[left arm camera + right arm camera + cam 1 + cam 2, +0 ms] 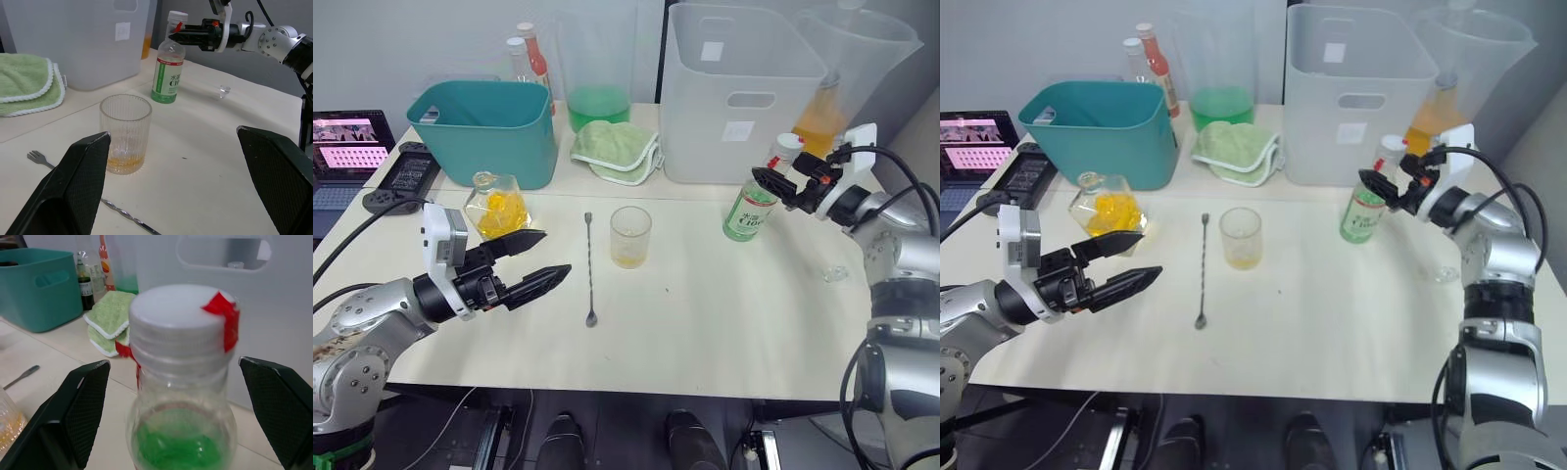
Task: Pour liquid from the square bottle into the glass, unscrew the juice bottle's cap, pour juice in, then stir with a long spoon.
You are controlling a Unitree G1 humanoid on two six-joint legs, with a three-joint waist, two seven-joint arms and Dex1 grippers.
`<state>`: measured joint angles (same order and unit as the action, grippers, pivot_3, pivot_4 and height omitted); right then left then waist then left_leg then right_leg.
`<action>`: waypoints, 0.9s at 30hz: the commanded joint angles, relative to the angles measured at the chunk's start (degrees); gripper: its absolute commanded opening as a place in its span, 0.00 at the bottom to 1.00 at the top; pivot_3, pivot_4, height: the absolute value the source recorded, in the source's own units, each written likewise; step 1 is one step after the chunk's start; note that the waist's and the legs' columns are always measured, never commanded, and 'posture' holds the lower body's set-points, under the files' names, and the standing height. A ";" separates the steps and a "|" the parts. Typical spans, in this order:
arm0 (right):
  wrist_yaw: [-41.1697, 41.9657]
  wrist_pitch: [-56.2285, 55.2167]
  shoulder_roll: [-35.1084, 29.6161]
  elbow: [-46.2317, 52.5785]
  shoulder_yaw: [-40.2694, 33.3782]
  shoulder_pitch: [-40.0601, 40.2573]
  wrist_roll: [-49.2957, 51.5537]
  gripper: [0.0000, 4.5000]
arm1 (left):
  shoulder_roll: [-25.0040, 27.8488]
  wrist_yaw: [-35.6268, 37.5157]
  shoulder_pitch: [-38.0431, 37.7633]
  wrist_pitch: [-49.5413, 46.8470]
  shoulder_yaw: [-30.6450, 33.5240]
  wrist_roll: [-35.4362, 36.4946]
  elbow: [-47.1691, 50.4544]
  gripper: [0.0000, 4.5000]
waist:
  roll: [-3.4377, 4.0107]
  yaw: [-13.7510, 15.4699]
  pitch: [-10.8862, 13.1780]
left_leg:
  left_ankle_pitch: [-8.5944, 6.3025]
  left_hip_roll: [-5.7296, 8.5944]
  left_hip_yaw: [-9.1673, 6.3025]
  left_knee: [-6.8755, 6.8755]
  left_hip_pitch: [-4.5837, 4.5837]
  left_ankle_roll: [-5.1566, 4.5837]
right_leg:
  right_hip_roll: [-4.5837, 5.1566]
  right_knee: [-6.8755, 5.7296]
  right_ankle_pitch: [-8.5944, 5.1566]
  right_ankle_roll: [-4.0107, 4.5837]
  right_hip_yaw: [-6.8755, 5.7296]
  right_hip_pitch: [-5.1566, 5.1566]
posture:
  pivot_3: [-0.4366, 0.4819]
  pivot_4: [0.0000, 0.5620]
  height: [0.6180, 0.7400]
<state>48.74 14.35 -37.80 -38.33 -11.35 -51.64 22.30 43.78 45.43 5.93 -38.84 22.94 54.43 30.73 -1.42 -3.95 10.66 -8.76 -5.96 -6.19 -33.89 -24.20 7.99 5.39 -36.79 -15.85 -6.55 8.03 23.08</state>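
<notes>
Green juice bottle (750,210) stands capped on the table (724,313), right gripper (173,372) at its white cap (176,316), fingers spread either side. Left gripper (540,262) hovers open near the spoon (590,269); glass (630,236) holds a little amber liquid beside it; square bottle (497,206) behind.

Head cameras overlook table (705,323); wrist cameras close, sharing it.

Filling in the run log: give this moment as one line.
glass: a little liquid | juice bottle: capped, upright | right gripper: open at cap | left gripper: open | spoon: on table
</notes>
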 commanded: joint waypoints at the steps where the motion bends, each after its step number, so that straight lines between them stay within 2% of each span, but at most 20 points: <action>1: 0.97 -2.89 -0.15 -3.09 -1.20 -2.55 -0.74 0.66 | -0.11 -0.78 0.12 1.45 1.17 0.41 1.55 1.00 | 0.00 0.06 0.00 | 0.00 0.00 0.00 0.00 0.00 0.00 | 0.00 0.00 0.00 0.00 0.00 0.00 | 0.48 0.27 0.95; 4: 2.16 -3.70 -0.16 -4.15 -1.47 -3.21 -0.81 0.43 | -0.42 -0.75 0.41 1.72 0.67 0.36 1.36 1.00 | 0.00 0.06 0.00 | 0.00 0.00 0.00 0.00 -0.01 0.00 | 0.00 0.01 0.00 0.00 0.00 0.00 | 0.48 0.27 0.95; 6: 2.67 -2.61 -0.47 -1.91 -1.71 -2.42 -0.19 0.35 | -0.33 -0.18 1.04 1.97 0.13 0.19 0.50 1.00 | 0.00 0.01 0.00 | 0.00 0.00 0.00 0.00 0.00 0.00 | 0.00 0.01 0.00 0.00 0.00 0.00 | 0.48 0.27 0.95; 12: 4.14 4.53 -1.60 12.62 -2.67 2.43 3.29 0.34 | 0.14 2.41 4.43 2.23 -2.61 -0.35 -3.01 1.00 | 0.07 0.04 0.04 | 0.00 0.00 0.00 0.03 -0.02 0.00 | 0.00 -0.02 -0.01 -0.01 0.00 0.03 | 0.48 0.27 0.95; 16: 3.81 20.70 -3.29 41.33 -1.85 9.92 14.35 0.34 | 0.94 7.68 8.45 3.01 -7.39 -2.84 -7.62 1.00 | 0.36 0.32 0.18 | 0.00 0.00 0.00 0.03 -0.08 0.00 | -0.01 -0.05 -0.01 -0.02 0.00 0.11 | 0.48 0.27 0.95; 18: 2.26 24.14 -3.36 46.17 -2.22 11.42 16.37 0.34 | 1.07 9.26 9.07 3.42 -8.13 -3.57 -8.55 1.00 | 0.37 -0.08 0.17 | 0.00 0.00 0.00 0.06 -0.05 0.00 | -0.02 -0.10 -0.03 0.00 0.00 0.13 | 0.48 0.27 0.95; 22: -0.05 31.54 -3.21 67.25 2.61 19.14 23.64 0.34 | 1.24 14.77 14.88 3.94 -12.86 -6.17 -14.88 1.00 | 0.35 0.37 0.16 | 0.00 -0.01 -0.01 0.04 -0.03 -0.01 | -0.05 -0.14 -0.07 0.04 0.00 0.11 | 0.48 0.27 0.95; 27: -6.24 32.44 1.20 76.93 9.80 22.54 23.34 0.34 | 3.22 18.39 16.93 1.07 -12.40 -4.83 -17.47 1.00 | 0.31 0.51 0.17 | 0.00 -0.01 -0.01 -0.01 -0.10 0.00 | -0.04 -0.11 -0.08 0.04 0.00 0.14 | 0.48 0.27 0.95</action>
<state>44.84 47.71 -37.15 35.10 -1.03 -28.31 45.26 45.94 62.32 22.22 -37.61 9.54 48.84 12.55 -1.10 -3.45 10.83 -8.76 -5.96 -6.19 -33.90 -24.30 7.99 5.35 -36.91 -15.92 -6.51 8.04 23.24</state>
